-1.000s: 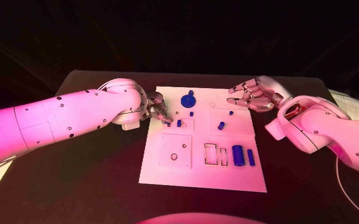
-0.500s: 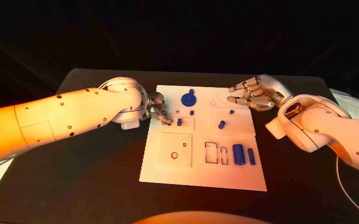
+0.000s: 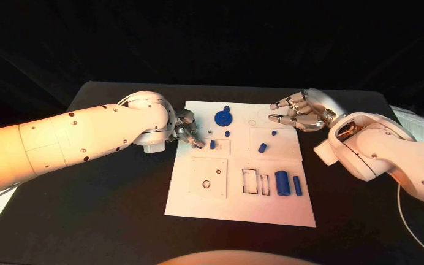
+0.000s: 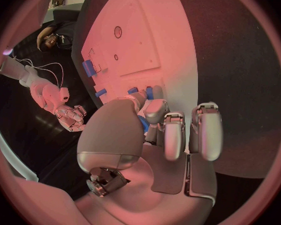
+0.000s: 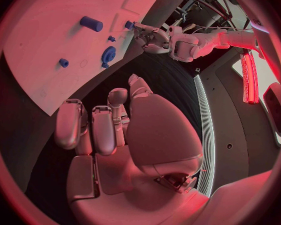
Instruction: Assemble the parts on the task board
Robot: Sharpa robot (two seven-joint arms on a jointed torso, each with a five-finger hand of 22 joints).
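Observation:
The white task board lies in the middle of the table. My left hand is over its left edge, fingertips down beside a small blue part standing in a small recess. In the left wrist view the thumb of this left hand lies against the fingers with a strip of blue between; I cannot tell if anything is held. My right hand hovers at the board's far right corner, fingers loosely bent and apart, holding nothing. A blue round part lies between the hands.
A short blue peg stands mid-board. A thick blue cylinder and a thin one lie at the near right beside two narrow slots. Bare black table surrounds the board.

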